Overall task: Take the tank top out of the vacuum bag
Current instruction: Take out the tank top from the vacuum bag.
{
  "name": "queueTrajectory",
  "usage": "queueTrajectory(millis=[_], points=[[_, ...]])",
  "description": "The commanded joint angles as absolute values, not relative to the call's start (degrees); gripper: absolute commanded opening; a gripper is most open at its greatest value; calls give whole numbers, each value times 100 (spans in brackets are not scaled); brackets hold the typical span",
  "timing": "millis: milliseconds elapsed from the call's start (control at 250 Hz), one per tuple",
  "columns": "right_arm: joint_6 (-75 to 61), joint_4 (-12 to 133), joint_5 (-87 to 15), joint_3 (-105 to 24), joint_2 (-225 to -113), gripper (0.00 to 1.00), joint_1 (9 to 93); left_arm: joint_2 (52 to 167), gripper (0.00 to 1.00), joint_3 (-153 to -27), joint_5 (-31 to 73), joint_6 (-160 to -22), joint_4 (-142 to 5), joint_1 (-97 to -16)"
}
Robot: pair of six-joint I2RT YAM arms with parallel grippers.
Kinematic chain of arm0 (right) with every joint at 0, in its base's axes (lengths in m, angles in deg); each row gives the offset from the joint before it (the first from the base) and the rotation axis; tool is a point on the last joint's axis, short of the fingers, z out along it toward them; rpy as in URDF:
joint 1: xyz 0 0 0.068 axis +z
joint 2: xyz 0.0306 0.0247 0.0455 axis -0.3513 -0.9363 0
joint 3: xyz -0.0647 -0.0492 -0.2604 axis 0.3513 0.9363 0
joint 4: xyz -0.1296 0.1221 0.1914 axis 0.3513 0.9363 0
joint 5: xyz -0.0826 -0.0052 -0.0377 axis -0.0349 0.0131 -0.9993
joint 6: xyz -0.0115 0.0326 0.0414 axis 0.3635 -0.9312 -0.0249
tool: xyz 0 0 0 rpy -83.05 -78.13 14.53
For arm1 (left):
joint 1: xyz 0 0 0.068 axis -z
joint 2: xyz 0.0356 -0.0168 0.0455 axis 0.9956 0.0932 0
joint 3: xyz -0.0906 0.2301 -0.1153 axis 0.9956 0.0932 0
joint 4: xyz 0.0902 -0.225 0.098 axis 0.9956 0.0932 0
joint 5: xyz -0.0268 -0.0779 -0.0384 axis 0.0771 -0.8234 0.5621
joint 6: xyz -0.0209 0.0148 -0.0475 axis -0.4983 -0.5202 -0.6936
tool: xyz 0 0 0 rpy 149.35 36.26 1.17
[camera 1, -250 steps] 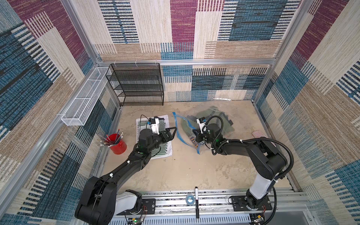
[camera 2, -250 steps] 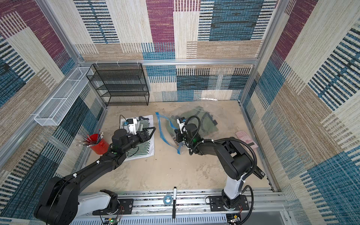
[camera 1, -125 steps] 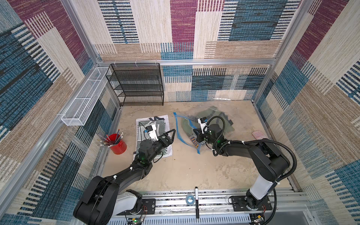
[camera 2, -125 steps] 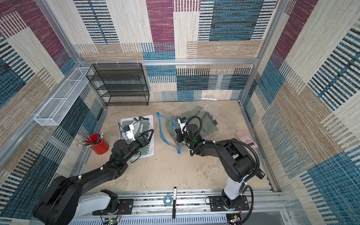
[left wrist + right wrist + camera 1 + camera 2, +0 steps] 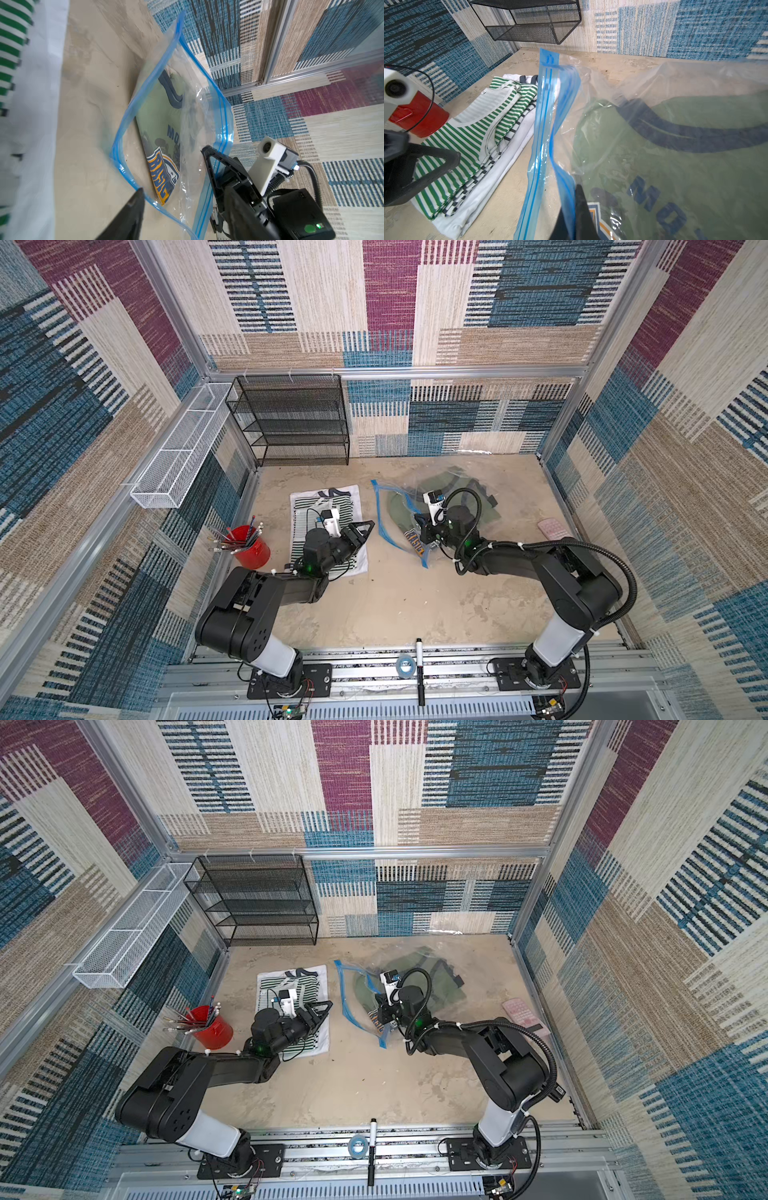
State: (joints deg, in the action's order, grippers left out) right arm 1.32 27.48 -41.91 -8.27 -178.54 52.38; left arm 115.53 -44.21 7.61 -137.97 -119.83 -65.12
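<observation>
The left arm (image 5: 249, 605), lower left, and right arm (image 5: 577, 593) are showing black shells, white base sleeves, green lights, looping black cables; the left end effector (image 5: 364, 533) is carrying triangular black fingers (image 5: 450, 161).

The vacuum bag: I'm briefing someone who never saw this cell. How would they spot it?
Find the black wire shelf at the back. In front and right of it lies the vacuum bag. Unlike the neighbouring striped shirts, it is clear plastic edged bright blue, green top inside.
</observation>
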Motion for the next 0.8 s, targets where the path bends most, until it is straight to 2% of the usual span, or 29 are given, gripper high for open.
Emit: queueTrajectory(millis=[0, 76, 176, 288, 468, 632, 796], points=[[250, 2478, -4408, -788, -17762, 0, 5273, 11625, 53, -4694, 652, -13291, -11269, -6143], [277, 2445, -4418, -767, -17750, 0, 5321, 11542, 49, -4938, 808, -13108, -10831, -5918], [339, 2418, -4483, -748, -17751, 0, 5385, 11505, 43, -5657, 1164, -12493, -9198, -5692], [377, 2373, -4571, -695, -17708, 0, 5413, 11553, 43, -6196, 1753, -12341, -8375, -5509], [336, 2318, -4585, -632, -17628, 0, 5414, 11886, 42, -6762, 1814, -12796, -8164, -5491], [210, 2387, -4375, -694, -17590, 0, 5414, 12189, 39, -6653, 1870, -13224, -8931, -5216], [217, 2281, -4419, -532, -17296, 0, 5414, 12677, 37, -7064, 2023, -13284, -8950, -4910]])
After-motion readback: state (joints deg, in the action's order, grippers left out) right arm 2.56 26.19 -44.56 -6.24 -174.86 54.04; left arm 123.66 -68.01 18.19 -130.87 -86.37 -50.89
